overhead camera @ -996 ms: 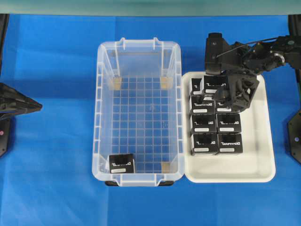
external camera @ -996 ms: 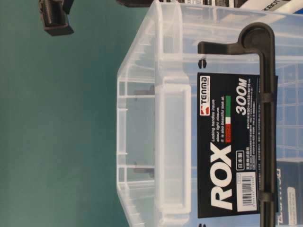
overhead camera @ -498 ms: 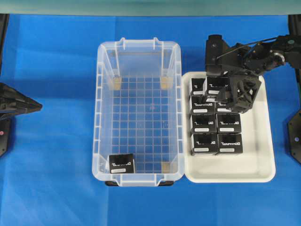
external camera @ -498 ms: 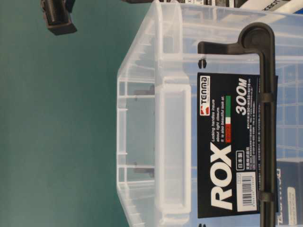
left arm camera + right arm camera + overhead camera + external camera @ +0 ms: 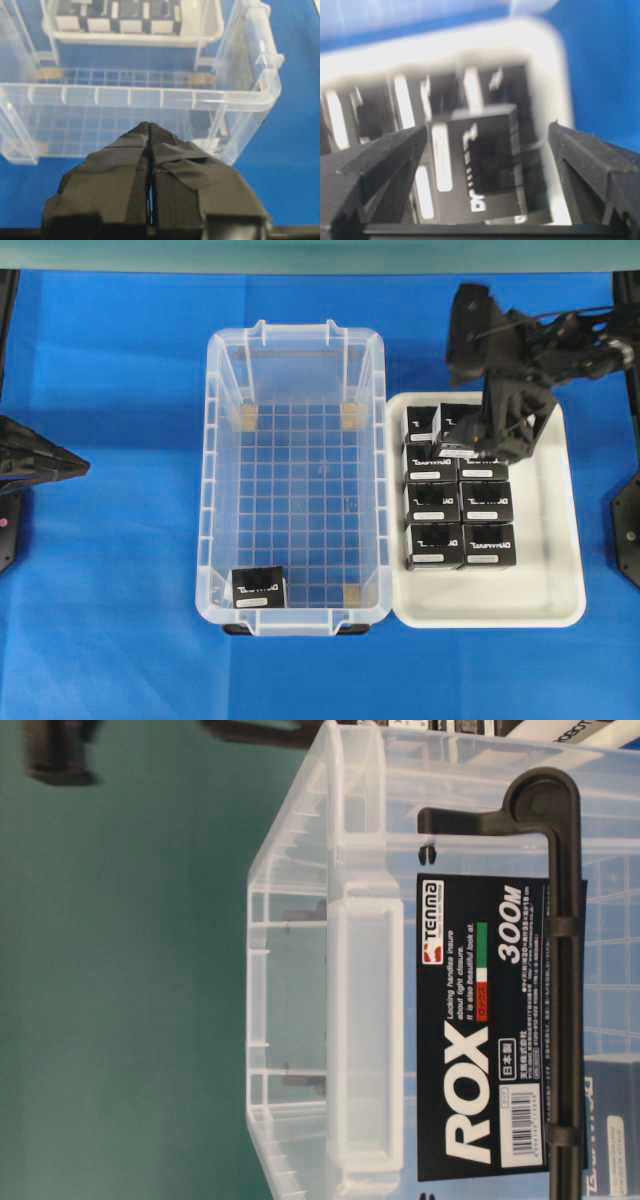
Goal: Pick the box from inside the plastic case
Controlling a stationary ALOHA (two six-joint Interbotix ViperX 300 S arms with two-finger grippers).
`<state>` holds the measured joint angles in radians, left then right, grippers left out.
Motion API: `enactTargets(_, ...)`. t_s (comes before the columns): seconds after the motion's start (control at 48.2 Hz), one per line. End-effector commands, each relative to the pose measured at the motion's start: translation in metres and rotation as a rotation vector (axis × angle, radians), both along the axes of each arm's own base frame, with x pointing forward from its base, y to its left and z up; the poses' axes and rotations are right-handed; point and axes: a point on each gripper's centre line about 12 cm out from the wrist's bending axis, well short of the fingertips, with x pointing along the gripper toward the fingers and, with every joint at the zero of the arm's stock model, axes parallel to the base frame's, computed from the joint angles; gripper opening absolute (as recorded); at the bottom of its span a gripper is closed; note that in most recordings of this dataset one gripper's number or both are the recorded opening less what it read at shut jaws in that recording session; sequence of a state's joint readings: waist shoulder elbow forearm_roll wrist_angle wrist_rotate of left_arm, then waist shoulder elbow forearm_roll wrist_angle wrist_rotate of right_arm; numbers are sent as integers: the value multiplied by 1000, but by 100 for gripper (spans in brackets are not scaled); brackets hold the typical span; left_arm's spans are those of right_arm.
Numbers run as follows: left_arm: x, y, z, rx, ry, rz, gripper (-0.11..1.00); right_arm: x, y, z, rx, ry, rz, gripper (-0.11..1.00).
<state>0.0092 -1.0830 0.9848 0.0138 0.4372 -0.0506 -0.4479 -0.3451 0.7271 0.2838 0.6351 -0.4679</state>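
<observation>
Overhead view shows the plastic case (image 5: 296, 478) in the middle of the blue table (image 5: 110, 540), holding only one box (image 5: 259, 588) in its near left corner. Just beside it on the right, the white tray (image 5: 560, 570) holds the other black boxes (image 5: 460, 510) in two rows, with one tilted on top at the far end. The right claw (image 5: 470, 440) hangs above that end, spread wide and holding nothing. The left claw (image 5: 150, 131) is pressed together, left of the case.
</observation>
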Motion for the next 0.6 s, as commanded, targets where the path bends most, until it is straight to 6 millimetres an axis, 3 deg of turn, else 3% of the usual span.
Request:
enactTargets(0.0,2,0,7,5,-15,0,-4,0,0,25,-23,-85,-16,97)
enactTargets(0.353,1,1,7,6,-18,7,-4,-20,27,92,-98,-422,-53,97)
enactTargets(0.581,1,1,7,6,-18,5,-4,-44,47,122,-167,-642,-30,97)
